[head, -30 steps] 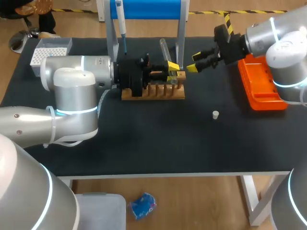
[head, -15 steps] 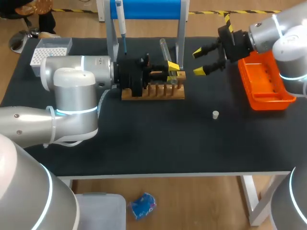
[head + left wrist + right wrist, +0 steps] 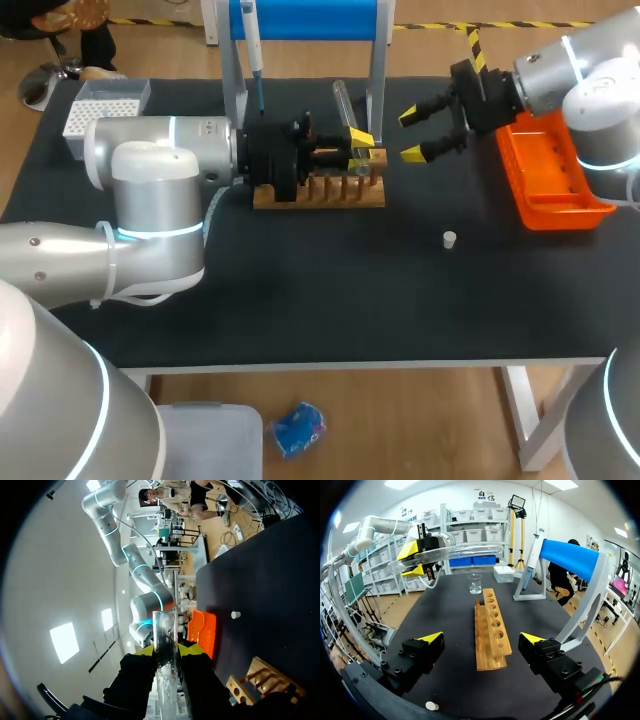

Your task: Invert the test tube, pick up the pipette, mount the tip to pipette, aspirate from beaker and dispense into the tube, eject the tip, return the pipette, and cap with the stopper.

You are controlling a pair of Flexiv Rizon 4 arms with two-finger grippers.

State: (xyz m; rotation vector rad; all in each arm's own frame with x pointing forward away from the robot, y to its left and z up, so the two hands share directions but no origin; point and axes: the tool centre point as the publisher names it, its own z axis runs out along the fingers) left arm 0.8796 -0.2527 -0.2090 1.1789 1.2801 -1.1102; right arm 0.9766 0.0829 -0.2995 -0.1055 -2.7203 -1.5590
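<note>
Left end effector (image 3: 361,152) is grasping the test tube (image 3: 342,100), which is lying crosswise just ahead of the released right end effector (image 3: 412,136).

Open table (image 3: 330,290) in front of wooden rack (image 3: 320,190), lone stopper (image 3: 450,239) on it, blue stand (image 3: 310,20) behind, orange tray (image 3: 548,175) at right

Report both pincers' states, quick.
Left pincer: closed on the test tube.
Right pincer: open, holding nothing.
</note>
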